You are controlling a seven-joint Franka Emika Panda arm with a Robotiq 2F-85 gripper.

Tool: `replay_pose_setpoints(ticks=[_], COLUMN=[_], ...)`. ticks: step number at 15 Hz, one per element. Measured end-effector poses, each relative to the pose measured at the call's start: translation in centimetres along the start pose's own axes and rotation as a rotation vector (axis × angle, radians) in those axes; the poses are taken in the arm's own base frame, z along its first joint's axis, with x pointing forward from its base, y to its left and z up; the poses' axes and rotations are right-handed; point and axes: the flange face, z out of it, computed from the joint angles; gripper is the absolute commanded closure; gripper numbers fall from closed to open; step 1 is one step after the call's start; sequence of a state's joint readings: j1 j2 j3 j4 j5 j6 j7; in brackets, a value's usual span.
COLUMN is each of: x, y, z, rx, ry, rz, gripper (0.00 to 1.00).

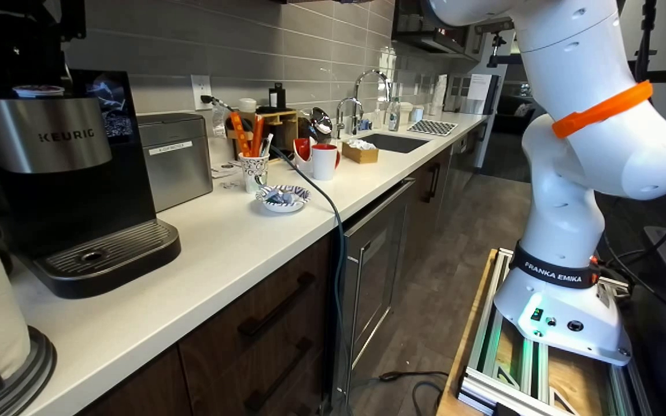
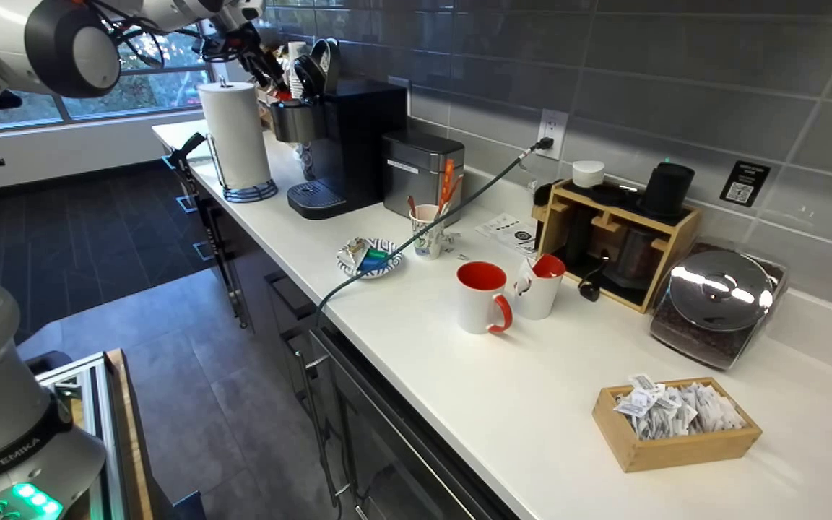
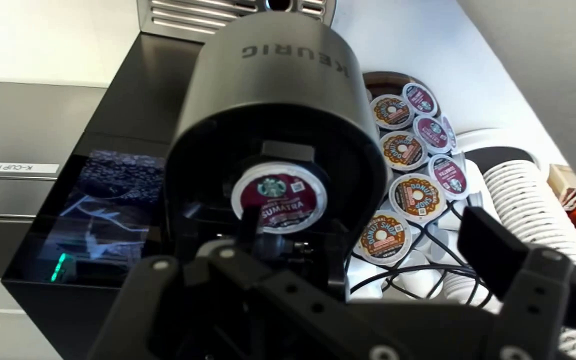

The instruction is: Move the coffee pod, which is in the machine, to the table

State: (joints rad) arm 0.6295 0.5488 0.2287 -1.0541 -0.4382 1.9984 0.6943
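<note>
The coffee pod (image 3: 288, 195), white-rimmed with a maroon Sumatra lid, sits in the open top of the black coffee machine (image 3: 278, 65). Its rim also shows in an exterior view (image 1: 38, 91). The machine shows in both exterior views (image 1: 73, 130) (image 2: 365, 144), standing on the pale countertop table (image 1: 235, 248). My gripper (image 3: 368, 232) is open and empty in the wrist view. Its left finger overlaps the pod's lower left edge in the picture; whether they touch I cannot tell. The right finger is out beyond the machine's side. In an exterior view the gripper (image 2: 268, 68) is above the machine's head.
Other pods (image 3: 418, 197) fill a black wire holder beside the machine, near stacked white cups (image 3: 528, 200). A paper towel roll (image 2: 235, 137) and a silver box (image 2: 423, 173) flank the machine. A plate (image 1: 282, 198), a stirrer cup (image 1: 254, 170) and a cable (image 1: 333, 208) are further along.
</note>
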Motion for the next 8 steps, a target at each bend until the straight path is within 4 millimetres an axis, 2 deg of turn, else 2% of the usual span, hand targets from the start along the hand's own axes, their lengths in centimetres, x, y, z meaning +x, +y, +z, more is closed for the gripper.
replay_pose_setpoints(ticks=[4,8], x=[0.6,0.5], y=[1.5,1.7], z=[-0.4,-0.2], rx=[-0.052,-0.073], ry=[-0.062,-0.092], rz=[-0.007,-0.008], gripper=[0.0,0.0])
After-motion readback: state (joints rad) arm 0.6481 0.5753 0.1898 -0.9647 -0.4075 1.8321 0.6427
